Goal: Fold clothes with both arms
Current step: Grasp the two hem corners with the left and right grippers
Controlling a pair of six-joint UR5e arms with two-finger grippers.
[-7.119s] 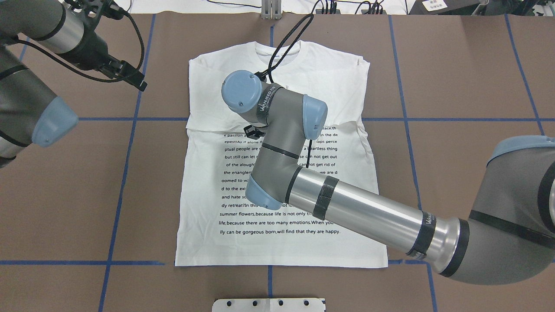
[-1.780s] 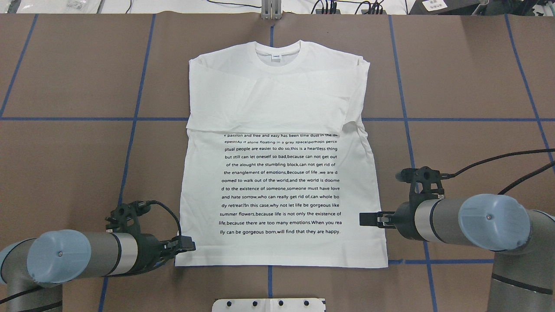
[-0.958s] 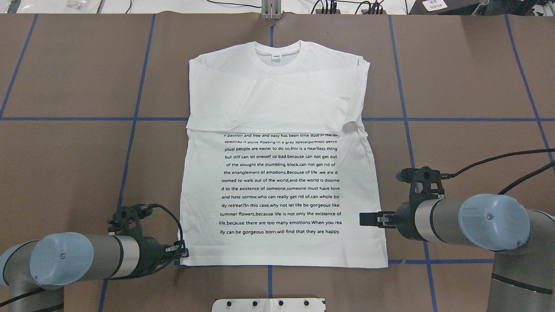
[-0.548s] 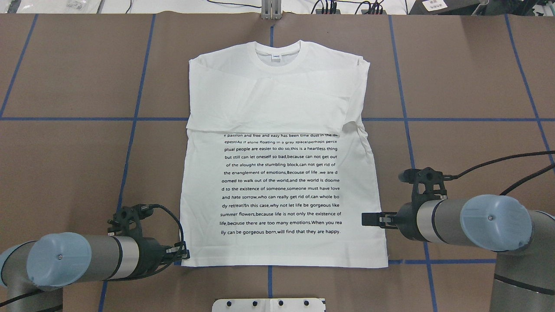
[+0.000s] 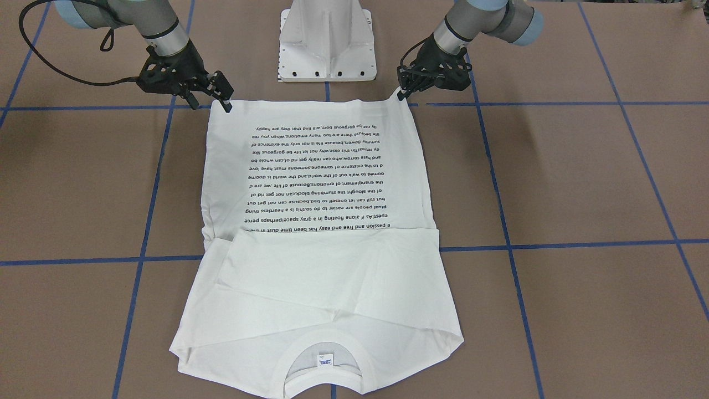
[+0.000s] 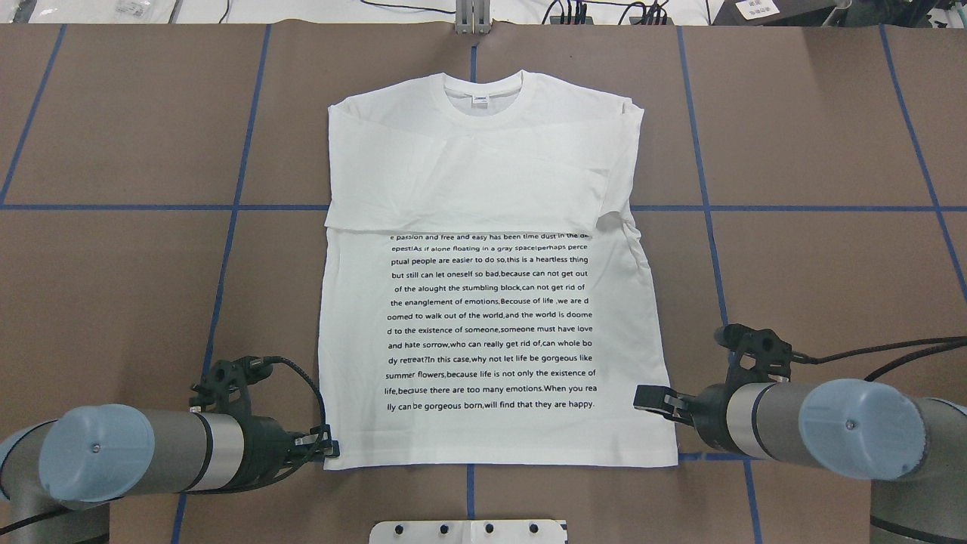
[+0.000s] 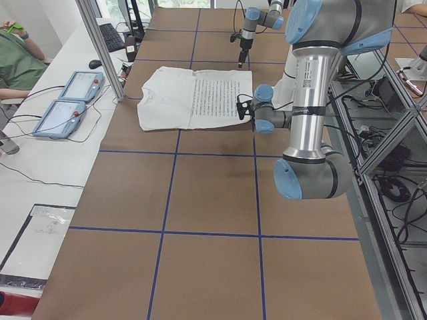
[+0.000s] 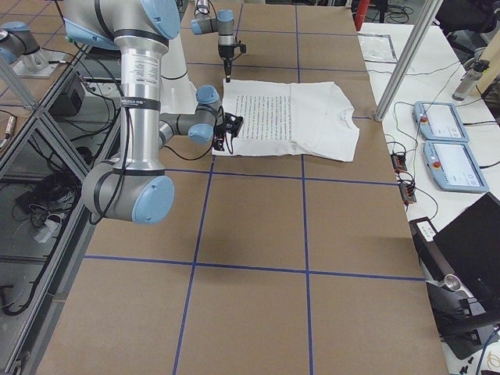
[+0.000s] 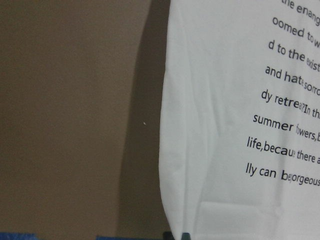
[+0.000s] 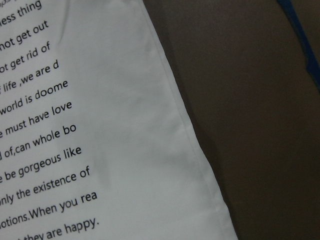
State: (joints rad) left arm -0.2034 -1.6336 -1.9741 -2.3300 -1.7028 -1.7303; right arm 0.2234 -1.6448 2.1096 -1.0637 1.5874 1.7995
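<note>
Pinching one hem corner of the white T-shirt (image 6: 491,181), the left claw (image 6: 330,449) sits at the lower left of the overhead view; in the front-facing view that corner is drawn into a small peak at its tips. The right claw (image 6: 648,396) is over the shirt's side edge toward the lower right of the overhead view, just above the other hem corner. Its fingers are spread wide open. Behind them the left arm (image 6: 136,453) and the right arm (image 6: 831,427) reach in low from the bottom corners of that view. The shirt lies flat on the brown tabletop (image 6: 816,136), centred in the overhead view, its neck label (image 6: 480,99) toward the top edge and its hem toward the bottom. Both sleeves are folded across the chest, covering part of the top line of the block of black text (image 6: 489,317). Under the shirt run blue tape lines (image 6: 234,208), and a white pedestal (image 5: 328,39) stands at top centre of the front-facing view.
</note>
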